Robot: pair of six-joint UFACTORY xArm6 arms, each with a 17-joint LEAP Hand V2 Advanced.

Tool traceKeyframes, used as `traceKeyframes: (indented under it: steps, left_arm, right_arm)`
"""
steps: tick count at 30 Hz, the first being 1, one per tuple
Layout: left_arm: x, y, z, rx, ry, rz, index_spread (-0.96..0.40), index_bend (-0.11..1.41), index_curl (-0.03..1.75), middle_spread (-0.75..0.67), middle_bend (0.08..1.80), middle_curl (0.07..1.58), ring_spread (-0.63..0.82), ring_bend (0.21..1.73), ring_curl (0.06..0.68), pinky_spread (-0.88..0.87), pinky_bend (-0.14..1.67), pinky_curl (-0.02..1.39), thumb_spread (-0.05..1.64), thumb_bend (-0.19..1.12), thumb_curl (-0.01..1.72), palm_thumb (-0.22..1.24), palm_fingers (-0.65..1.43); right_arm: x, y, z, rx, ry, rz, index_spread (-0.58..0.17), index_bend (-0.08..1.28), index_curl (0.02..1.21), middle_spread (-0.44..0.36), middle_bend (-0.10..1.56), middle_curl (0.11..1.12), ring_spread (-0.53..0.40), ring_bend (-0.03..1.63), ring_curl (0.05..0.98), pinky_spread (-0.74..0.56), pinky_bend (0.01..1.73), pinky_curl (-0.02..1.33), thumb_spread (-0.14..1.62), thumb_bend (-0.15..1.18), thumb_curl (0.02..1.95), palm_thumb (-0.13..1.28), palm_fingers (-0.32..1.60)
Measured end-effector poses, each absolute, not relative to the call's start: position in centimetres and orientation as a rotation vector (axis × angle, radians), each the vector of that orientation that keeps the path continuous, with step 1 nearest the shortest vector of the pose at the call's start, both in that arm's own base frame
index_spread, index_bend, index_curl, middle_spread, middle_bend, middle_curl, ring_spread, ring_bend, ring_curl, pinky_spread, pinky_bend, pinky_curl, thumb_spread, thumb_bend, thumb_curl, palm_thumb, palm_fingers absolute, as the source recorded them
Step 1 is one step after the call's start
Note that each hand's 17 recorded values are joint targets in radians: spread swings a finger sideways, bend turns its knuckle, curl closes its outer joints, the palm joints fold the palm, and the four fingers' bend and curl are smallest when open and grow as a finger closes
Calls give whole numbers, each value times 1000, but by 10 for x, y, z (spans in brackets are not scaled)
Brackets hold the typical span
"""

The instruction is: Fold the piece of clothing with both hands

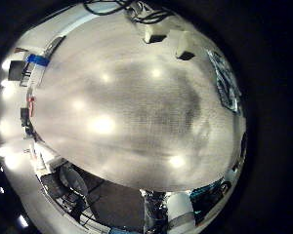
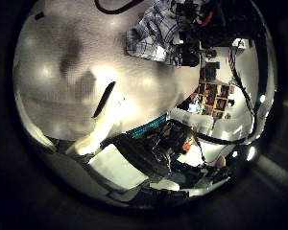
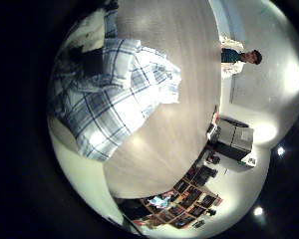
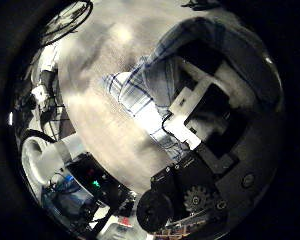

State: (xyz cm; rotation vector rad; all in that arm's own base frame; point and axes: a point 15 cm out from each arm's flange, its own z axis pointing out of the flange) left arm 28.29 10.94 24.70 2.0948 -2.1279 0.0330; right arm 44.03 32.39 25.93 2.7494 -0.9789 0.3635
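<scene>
A checked shirt lies crumpled on the wooden table and fills much of the right little finger side palm view, so it is close under my right hand. My right hand hangs over the shirt with relaxed fingers, and no cloth is pinched between them. From my left hand the shirt shows farther off across the table, with the other hand's dark parts above it. My left hand is over bare table, its fingers loose and holding nothing. The shirt's edge shows beside it.
Shelving with boxes stands beyond the table on the right hand's side. Equipment and cluttered furniture stand past the table edge near my left hand. Small objects lie beyond the table's far rim.
</scene>
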Motion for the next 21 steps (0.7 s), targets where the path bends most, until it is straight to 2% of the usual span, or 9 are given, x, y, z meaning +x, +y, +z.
traceKeyframes:
  steps: [1,3,5,6,10,13,14,18,21]
  left_arm:
    - [283,109,249,2099,-2131,35,-50,198,427,107,175,295,252,643,206,314,309,349,1243,-12,321,472,224]
    - [284,107,252,2105,-2134,41,-50,196,429,103,174,295,249,643,206,311,308,349,1243,-14,323,474,229]
    - [284,103,253,2100,-2133,39,-50,196,431,101,174,296,242,641,205,311,309,350,1242,-13,324,479,232]
    - [285,99,254,2097,-2136,37,-51,196,432,100,173,296,240,639,204,306,310,350,1243,-12,326,482,233]
    - [289,82,255,2095,-2136,25,-51,197,436,93,174,296,237,646,205,300,304,349,1244,-14,328,485,242]
    - [291,65,257,2089,-2138,7,-51,197,438,91,174,297,235,644,202,299,306,348,1244,-14,329,485,247]
    - [291,60,259,2090,-2138,3,-51,198,440,90,174,298,235,643,202,299,306,348,1244,-15,329,486,248]
    - [295,44,266,2105,-2123,-8,-52,196,442,89,178,300,222,639,199,294,301,346,1239,-14,333,488,253]
    - [296,30,271,2094,-2128,-30,-52,195,444,90,178,303,219,636,197,292,298,345,1237,-15,335,489,256]
  right_arm:
    - [442,322,266,2764,-1004,358,-395,222,761,-235,793,767,-280,1315,648,-403,1313,734,1219,-15,651,761,217]
    - [449,313,282,2793,-1079,349,-425,178,669,-217,650,698,-262,1221,600,-299,1222,711,1232,-17,635,745,5]
    - [455,300,300,2815,-1157,343,-449,144,595,-201,538,632,-226,1149,551,-227,1206,682,1235,-20,624,728,-76]
    - [456,294,309,2828,-1181,340,-463,141,549,-187,454,583,-174,1070,507,-148,1199,658,1235,-25,612,703,-111]
    - [459,264,362,2899,-1282,347,-487,128,452,-166,320,494,-53,965,440,41,1144,613,1230,-23,589,658,-106]
    - [459,228,399,2931,-1379,359,-489,130,415,-158,294,470,-12,925,414,109,1113,591,1225,-20,583,647,-87]
    - [459,212,410,2934,-1424,364,-484,141,388,-147,291,455,15,894,392,168,1074,567,1222,-18,576,639,-54]
    - [455,154,433,2906,-1594,361,-476,181,370,-155,306,437,19,853,361,236,1009,526,1219,-15,568,636,29]
    - [441,125,432,2866,-1670,336,-466,182,359,-144,332,427,-4,831,336,285,934,481,1217,-13,562,641,85]
